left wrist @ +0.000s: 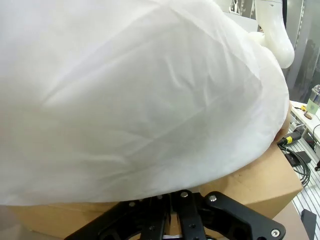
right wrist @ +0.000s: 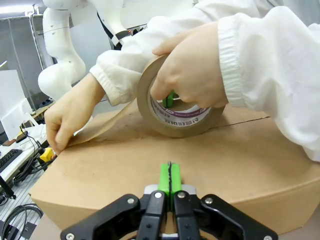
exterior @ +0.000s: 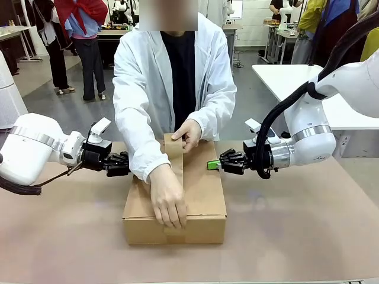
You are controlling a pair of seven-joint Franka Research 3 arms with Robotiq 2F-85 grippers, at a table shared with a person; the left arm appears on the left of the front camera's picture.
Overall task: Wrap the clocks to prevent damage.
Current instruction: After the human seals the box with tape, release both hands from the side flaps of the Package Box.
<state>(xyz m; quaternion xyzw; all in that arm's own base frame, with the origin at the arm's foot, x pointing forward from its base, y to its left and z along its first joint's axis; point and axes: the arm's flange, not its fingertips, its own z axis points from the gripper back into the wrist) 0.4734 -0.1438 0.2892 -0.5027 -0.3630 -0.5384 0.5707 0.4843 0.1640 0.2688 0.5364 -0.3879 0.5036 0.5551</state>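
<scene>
At the left, the left tool (exterior: pixel 122 164) had its fingers pressed together on nothing, its tip just beside the left side of the cardboard box (exterior: pixel 204 195) and against the person's white sleeve (exterior: pixel 135 127). In its wrist view that sleeve (left wrist: pixel 130 95) hung right over the fingers, so any forward creep would likely have snagged cloth or nudged the box while tape was going on.

In the middle, the person's near hand (exterior: pixel 167 198) pressed a strip of brown tape (exterior: pixel 174 155) down over the box's front edge, while the other hand (exterior: pixel 188 134) held the tape roll (right wrist: pixel 172 102) at the far edge. The clocks were not to be seen; I judged them to be inside the closed box, though nothing confirmed it. A shifted box could have wrinkled the strip or left the seam open.

At the right, the right tool (exterior: pixel 214 164) was likewise pressed together and empty, its green pads (right wrist: pixel 170 177) over the right edge of the box's top, near the roll. Open desk (exterior: pixel 308 225) lay in front of the box and behind both arms; retreat outward looked free.
</scene>
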